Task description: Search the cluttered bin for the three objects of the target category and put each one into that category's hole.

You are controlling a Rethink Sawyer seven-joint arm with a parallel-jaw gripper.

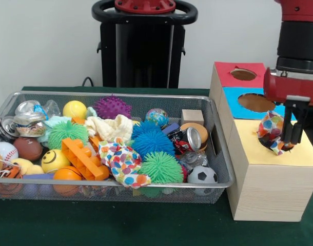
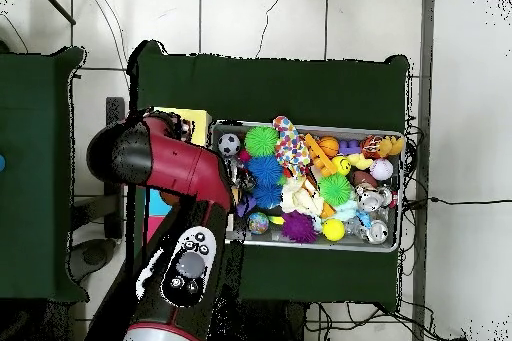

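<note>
The arm [image 1: 299,31] is glossy red with black bands; its fingers [image 1: 288,134] are black, probably flat bars.

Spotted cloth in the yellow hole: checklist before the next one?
1. Grip: the gripper is shut but empty, beside a spotted cloth. Ok.
2. Position: cloth sits in the yellow-surrounded hole of the wooden box, partly sticking out. Not ok yet.
3. Alignment with the yellow hole: cloth is in the hole. Ok.
4. Wrong holes: blue-surrounded hole and red-surrounded hole lie farther back, clear of the cloth. Ok.
5. Work remaining: another spotted cloth lies in the wire bin. Not ok yet.
</note>
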